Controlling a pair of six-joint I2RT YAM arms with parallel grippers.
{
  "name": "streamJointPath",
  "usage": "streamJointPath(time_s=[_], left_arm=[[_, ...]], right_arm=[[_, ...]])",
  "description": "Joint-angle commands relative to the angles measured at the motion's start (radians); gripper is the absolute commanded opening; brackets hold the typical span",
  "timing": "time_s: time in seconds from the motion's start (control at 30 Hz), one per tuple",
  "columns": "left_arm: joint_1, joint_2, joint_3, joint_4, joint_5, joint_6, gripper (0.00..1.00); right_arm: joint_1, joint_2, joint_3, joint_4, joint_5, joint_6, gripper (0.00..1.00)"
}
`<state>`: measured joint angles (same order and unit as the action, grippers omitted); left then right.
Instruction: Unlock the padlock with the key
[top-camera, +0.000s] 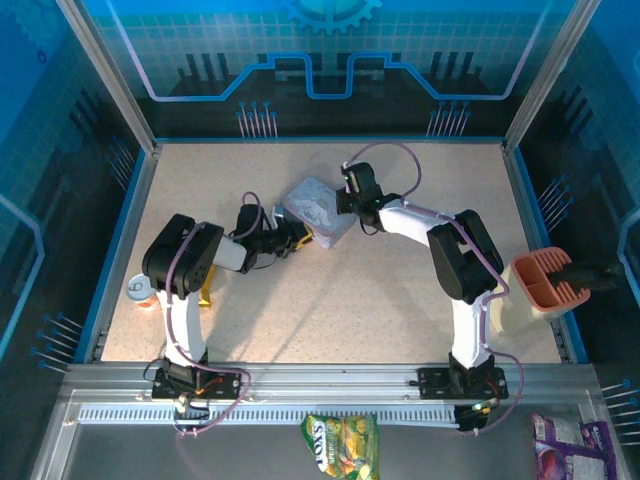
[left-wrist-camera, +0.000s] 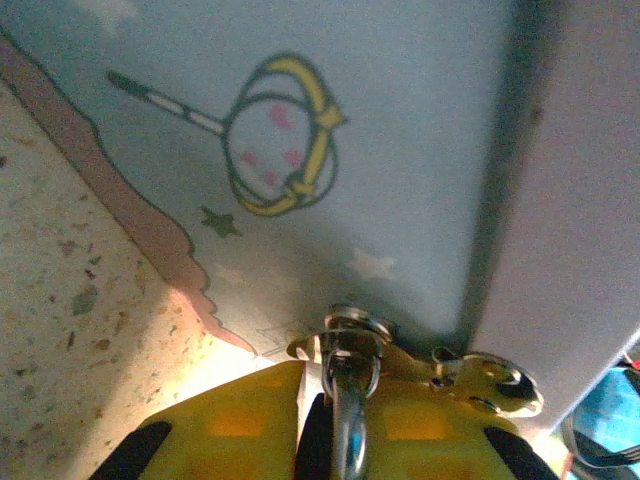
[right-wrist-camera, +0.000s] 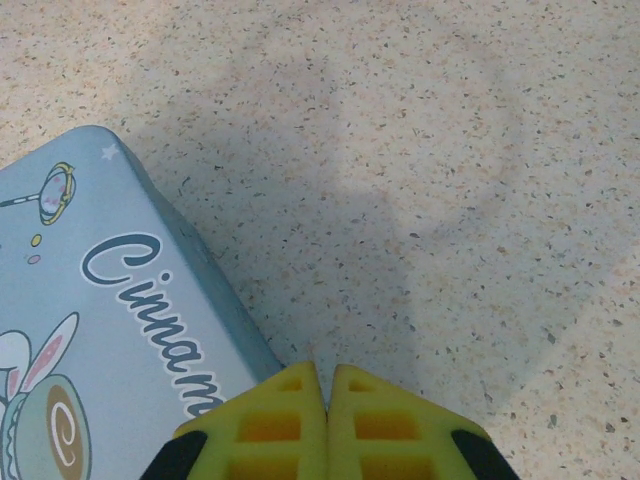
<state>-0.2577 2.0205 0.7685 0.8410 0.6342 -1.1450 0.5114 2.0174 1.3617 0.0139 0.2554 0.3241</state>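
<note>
Left gripper (left-wrist-camera: 338, 400) is right up against the grey tin (left-wrist-camera: 400, 150), at the metal clasp on its side wall. Its yellow pads (left-wrist-camera: 240, 420) are drawn in narrow, pinched on a thin silver loop that reads as the shackle of the padlock (left-wrist-camera: 350, 350). The lock's dark body is hidden behind the pads, so only the loop pokes out, touching or nearly touching the tin's clasp.

Just beside it, fixed on the side of the tin, is a flat brassy metal piece (left-wrist-camera: 485, 385) with a round hole. That is part of the clasp, not the key.

From above, the left gripper (top-camera: 298, 238) sits at the near-left side of the tin (top-camera: 315, 205), and the right gripper (top-camera: 348, 205) is just off the tin's right side.

On the right wrist camera, the right gripper (right-wrist-camera: 328, 385) has its pads pressed flat together with nothing between them. It hangs over bare speckled table (right-wrist-camera: 450, 150) just beside a rounded corner of the tin (right-wrist-camera: 80, 300).

Well apart from the tin, a can (top-camera: 140, 290) stands out to the near left and an orange basket (top-camera: 545, 280) sits far to the right
</note>
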Motion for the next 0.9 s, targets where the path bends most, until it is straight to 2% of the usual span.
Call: streamJointPath(time_s=[0.0,0.07,0.37,0.63,0.87], left_arm=[[-0.012,0.105,-0.038,0.013,-0.042,-0.239,0.0],[-0.012,0.131,-0.032,0.057,-0.026,-0.265,0.0],[-0.012,0.332,-0.015,0.514,0.004,-0.412,0.0],[-0.013,0.39,-0.01,0.558,-0.029,-0.423,0.0],[-0.04,0.392,-0.014,0.539,-0.128,-0.436,0.0]], right_arm=[[0.053,0.05,-0.075,-0.241,-0.136,-0.004,0.0],[0.052,0.046,-0.078,-0.232,-0.141,0.0,0.0],[-0.006,-0.091,-0.139,-0.166,-0.217,0.055,0.0],[-0.095,-0.286,-0.231,-0.109,-0.294,0.13,0.0],[-0.102,-0.443,-0.387,-0.048,-0.385,0.219,0.0]])
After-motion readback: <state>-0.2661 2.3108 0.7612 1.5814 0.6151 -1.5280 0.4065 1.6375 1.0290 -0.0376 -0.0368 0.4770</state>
